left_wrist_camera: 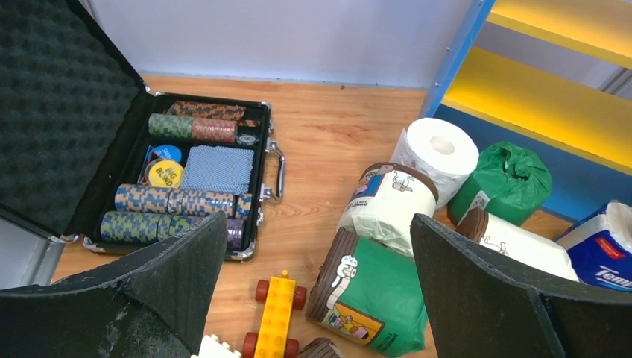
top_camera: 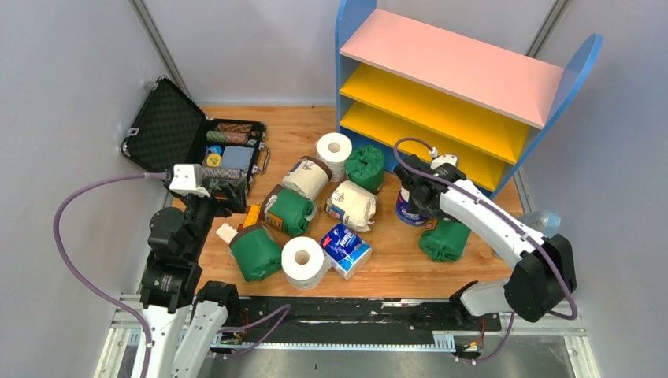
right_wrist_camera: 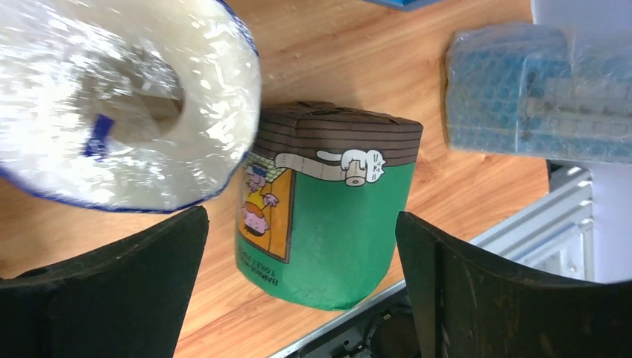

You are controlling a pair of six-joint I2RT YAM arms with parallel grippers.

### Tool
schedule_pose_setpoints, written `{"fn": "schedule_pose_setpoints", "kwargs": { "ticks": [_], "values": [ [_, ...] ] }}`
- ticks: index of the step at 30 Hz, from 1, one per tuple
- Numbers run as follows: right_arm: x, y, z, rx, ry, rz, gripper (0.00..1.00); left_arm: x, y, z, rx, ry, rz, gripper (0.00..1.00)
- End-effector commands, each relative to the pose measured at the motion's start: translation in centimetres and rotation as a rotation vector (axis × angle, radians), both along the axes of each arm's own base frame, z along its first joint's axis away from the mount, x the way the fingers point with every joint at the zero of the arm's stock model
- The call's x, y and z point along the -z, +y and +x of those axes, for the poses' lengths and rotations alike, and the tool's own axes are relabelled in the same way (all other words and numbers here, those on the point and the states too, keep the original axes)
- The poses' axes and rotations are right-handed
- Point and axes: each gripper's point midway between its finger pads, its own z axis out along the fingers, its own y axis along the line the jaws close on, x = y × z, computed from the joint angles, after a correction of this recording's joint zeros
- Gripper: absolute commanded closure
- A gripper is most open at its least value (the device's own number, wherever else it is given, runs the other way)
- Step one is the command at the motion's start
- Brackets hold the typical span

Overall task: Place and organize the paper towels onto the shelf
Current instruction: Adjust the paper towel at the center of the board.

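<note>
Shelf (top_camera: 453,63) holds no paper towels (top_camera: 294,211) yet: all in view lie on the bench (top_camera: 394,264), my left gripper (left_wrist_camera: 317,231) and right gripper (right_wrist_camera: 302,220) both spread, empty.

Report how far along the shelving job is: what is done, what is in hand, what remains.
Done: nothing; no roll shows on the shelf. In hand: nothing gripped; the open right hand faces a green roll, and the left hand is open too. Left: all the paper towels, lying on the table.
</note>
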Motion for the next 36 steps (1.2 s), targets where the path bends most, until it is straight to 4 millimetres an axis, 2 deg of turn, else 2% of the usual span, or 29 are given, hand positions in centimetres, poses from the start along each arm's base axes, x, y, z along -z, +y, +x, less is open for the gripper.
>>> {"fn": "schedule_pose_setpoints", "kwargs": {
  "ticks": [1, 4, 8, 10, 13, 15, 17, 23, 29, 32, 36],
  "values": [
    [-4.2, 1.7, 1.9, -0.051, -0.167, 0.132, 0.0, -0.4, 0.1, 0.2, -0.007, -0.005, 0.006, 0.0],
    [-5.0, 2.7, 2.6, -0.091, -0.209, 0.262, 0.0, -0.3, 0.2, 0.2, -0.011, 0.0, 0.006, 0.0],
    [-4.6, 1.0, 2.3, -0.013, -0.219, 0.355, 0.0, -0.5, -0.1, 0.2, 0.001, -0.003, 0.0, 0.0],
    [-3.8, 0.2, 1.5, 0.026, -0.213, 0.381, 0.0, -0.5, -0.2, 0.2, 0.005, -0.005, -0.002, 0.0],
    [-1.5, -0.7, 0.0, 0.081, -0.17, 0.429, 0.0, -0.6, -0.3, 0.2, 0.011, -0.007, -0.004, 0.0],
    [0.0, -1.0, -0.8, 0.116, -0.135, 0.47, 0.0, -0.7, -0.5, 0.1, 0.02, -0.011, -0.006, 0.0],
    [0.3, -0.5, -1.1, 0.115, -0.115, 0.498, 0.0, -0.8, -0.5, 0.0, 0.022, -0.015, -0.006, 0.0],
    [1.7, 2.6, -3.1, 0.092, 0.02, 0.657, 0.01, -0.9, -0.4, -0.2, 0.018, -0.023, -0.007, 0.0],
    [3.2, 6.3, -6.3, 0.061, 0.148, 0.806, 0.13, -1.1, -0.4, -0.4, 0.021, -0.032, -0.009, 0.0],
    [2.6, 9.0, -7.4, 0.008, 0.171, 0.874, 0.16, -1.1, -0.5, -0.4, 0.023, -0.032, -0.007, 0.0],
    [0.3, 12.7, -8.2, -0.108, 0.186, 0.879, 0.16, -1.1, -0.6, -0.5, 0.027, -0.034, -0.007, 0.0]
  ]
}}
